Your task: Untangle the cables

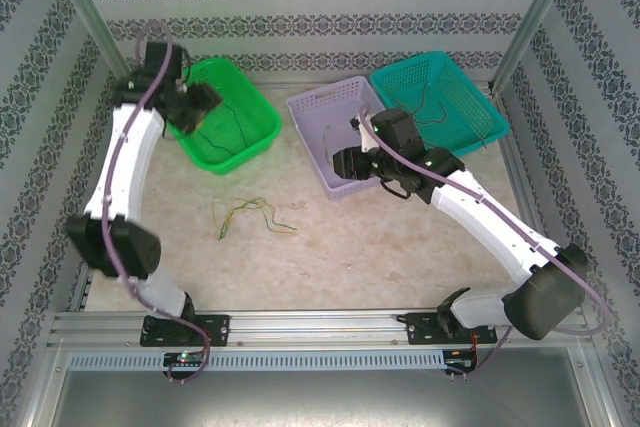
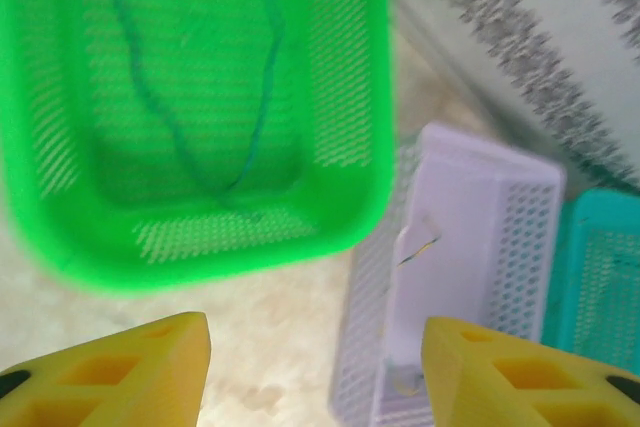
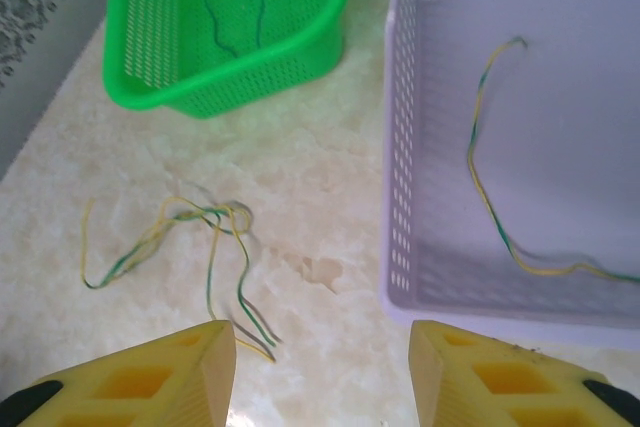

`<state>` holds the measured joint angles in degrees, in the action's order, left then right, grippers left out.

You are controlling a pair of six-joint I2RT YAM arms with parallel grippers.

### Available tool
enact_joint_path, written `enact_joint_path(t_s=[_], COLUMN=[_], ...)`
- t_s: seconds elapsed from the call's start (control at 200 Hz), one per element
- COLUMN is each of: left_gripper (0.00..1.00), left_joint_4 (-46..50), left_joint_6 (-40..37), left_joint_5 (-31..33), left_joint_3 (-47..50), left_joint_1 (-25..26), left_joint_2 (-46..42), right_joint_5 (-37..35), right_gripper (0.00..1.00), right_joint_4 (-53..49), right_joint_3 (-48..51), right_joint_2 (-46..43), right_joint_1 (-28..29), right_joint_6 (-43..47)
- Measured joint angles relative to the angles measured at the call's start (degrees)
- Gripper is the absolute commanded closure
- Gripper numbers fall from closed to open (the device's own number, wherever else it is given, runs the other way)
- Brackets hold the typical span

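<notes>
Cables (image 3: 222, 211) tangled on table (image 3: 330, 187) near green basket (image 3: 330, 7) | green cable (image 2: 272, 62) lies inside it | yellow-green cable (image 3: 472, 162) in purple basket (image 3: 400, 147) | my left claw (image 2: 315, 347) part open, empty | my right claw (image 3: 320, 347) part open, empty

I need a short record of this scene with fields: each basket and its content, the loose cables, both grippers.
green basket: one green cable inside
lilac basket: one yellow-green cable inside
teal basket: thin cables inside
table: tangled bunch of yellow and green cables, apart from the baskets
left gripper: open, empty
right gripper: open, empty
</notes>
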<state>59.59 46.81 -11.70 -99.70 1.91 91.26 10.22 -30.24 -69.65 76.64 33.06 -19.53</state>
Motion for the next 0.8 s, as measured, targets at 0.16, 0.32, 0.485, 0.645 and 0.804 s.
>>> enact_joint_path(t_s=[0.16,0.32,0.485,0.645,0.804], left_gripper=[0.34,0.31,0.48,0.91,1.00], left_joint_4=[-0.3,-0.7,-6.6,-12.0,-14.4], left_joint_6=[6.2,9.0,8.4,4.7,0.3], left_joint_5=[2.1,3.2,3.4,4.7,3.8], left_joint_3=[29.2,42.2,47.9,48.3,48.4], left_joint_1=[3.4,5.6,5.6,5.6,5.9], left_joint_2=[-14.3,-20.3,-20.0,-13.7,-13.0], right_joint_5=[-0.3,0.9,2.3,3.1,3.2], right_gripper=[0.51,0.52,0.51,0.51,0.51], right_joint_4=[0.0,0.7,1.5,2.8,3.1], right_joint_3=[4.1,7.4,8.1,8.1,8.1], right_joint_2=[0.0,0.1,2.2,4.3,5.4], right_joint_1=[2.4,5.4,8.1,9.6,9.9], right_joint_6=[0.2,-0.1,-0.6,-1.7,-2.9])
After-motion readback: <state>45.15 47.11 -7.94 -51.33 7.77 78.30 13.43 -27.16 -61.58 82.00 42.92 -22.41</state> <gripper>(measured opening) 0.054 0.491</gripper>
